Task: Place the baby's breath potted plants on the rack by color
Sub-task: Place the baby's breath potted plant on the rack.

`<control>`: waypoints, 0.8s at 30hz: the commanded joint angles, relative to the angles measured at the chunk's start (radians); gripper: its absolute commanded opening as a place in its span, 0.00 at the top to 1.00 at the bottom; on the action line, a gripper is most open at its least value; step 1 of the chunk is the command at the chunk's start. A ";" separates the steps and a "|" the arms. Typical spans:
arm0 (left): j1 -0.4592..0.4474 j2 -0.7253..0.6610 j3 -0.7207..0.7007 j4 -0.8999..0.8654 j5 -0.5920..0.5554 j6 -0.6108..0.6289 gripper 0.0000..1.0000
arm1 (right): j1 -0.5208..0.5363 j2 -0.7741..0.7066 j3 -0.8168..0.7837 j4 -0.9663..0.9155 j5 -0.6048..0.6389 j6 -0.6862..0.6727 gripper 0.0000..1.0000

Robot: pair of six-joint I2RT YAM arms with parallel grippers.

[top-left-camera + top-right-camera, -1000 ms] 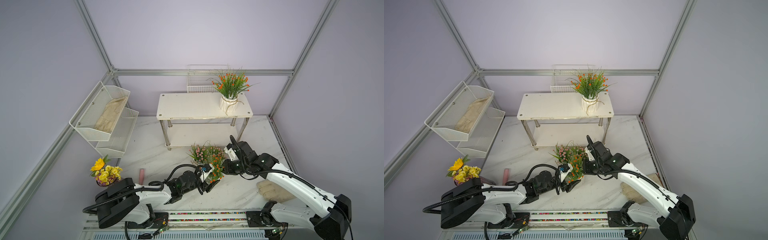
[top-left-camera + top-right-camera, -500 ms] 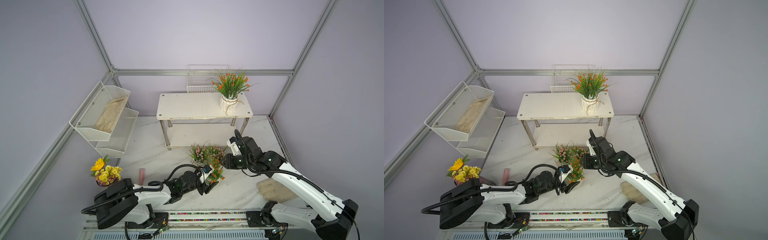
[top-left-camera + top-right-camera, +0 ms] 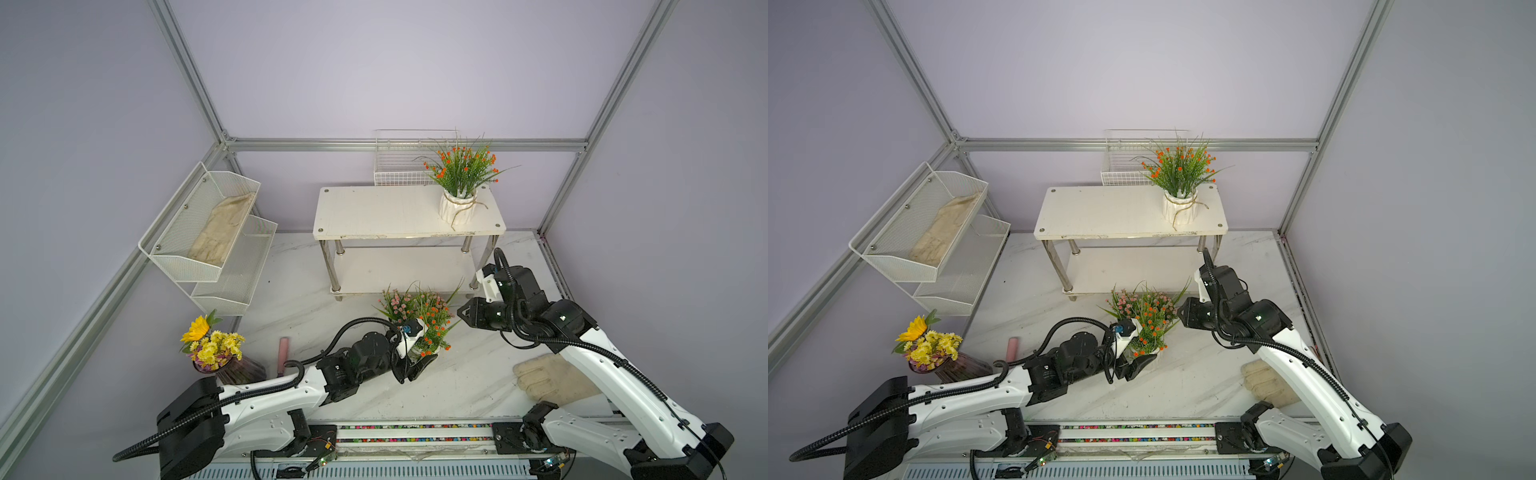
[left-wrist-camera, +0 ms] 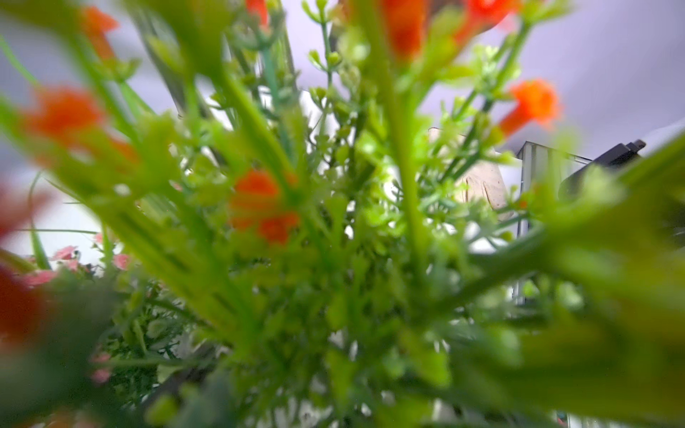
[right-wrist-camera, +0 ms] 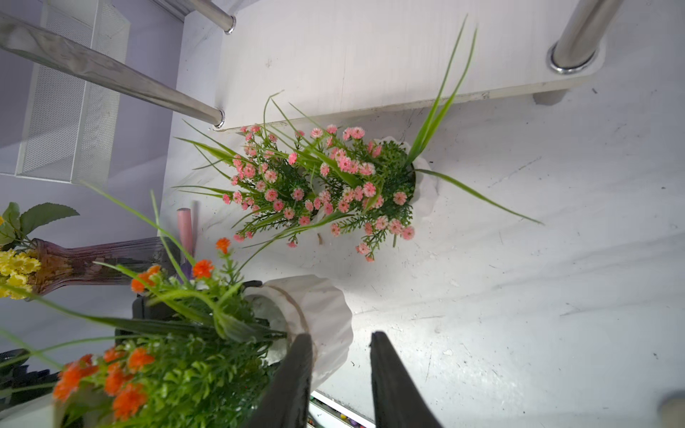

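Orange baby's breath plant [image 3: 434,326] is leaning in the left hand [image 3: 419,354], which is spread wide and clasping its white pot [image 5: 318,311] over the tabletop [image 3: 478,374], beside the pink plants [image 5: 318,185] before the rack [image 3: 409,212]. Right hand [image 5: 341,341] is hovering nearby, narrowly parted, empty.

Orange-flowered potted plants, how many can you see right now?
2. One orange-flowered plant in a white ribbed pot stands at the right end of the white chrome-legged rack's top shelf; the second orange plant is before the rack at the left claw. Foliage could hide more.
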 commanded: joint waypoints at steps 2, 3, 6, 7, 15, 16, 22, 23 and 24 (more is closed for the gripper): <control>-0.001 -0.053 0.135 -0.085 -0.073 -0.026 0.78 | -0.035 -0.034 0.041 -0.050 0.028 -0.034 0.68; -0.002 -0.058 0.153 -0.109 -0.088 -0.027 0.79 | -0.040 -0.035 0.042 -0.052 0.027 -0.037 0.68; -0.001 -0.070 0.213 -0.189 -0.127 -0.025 0.81 | -0.047 -0.033 0.035 -0.054 0.022 -0.042 0.68; -0.001 -0.072 0.233 -0.211 -0.140 -0.023 0.81 | -0.049 -0.032 0.033 -0.054 0.022 -0.044 0.68; 0.000 -0.064 0.377 -0.355 -0.265 -0.006 0.81 | -0.055 -0.030 0.019 -0.053 0.016 -0.055 0.68; 0.002 -0.062 0.389 -0.363 -0.279 -0.005 0.81 | -0.057 -0.032 0.017 -0.053 0.015 -0.055 0.68; 0.030 -0.053 0.471 -0.415 -0.357 0.011 0.84 | -0.058 -0.037 0.010 -0.053 0.012 -0.059 0.67; 0.042 -0.052 0.488 -0.424 -0.357 0.011 0.85 | -0.060 -0.035 0.010 -0.053 0.009 -0.059 0.67; 0.053 -0.050 0.505 -0.433 -0.356 0.013 0.86 | -0.060 -0.034 0.008 -0.053 0.006 -0.059 0.67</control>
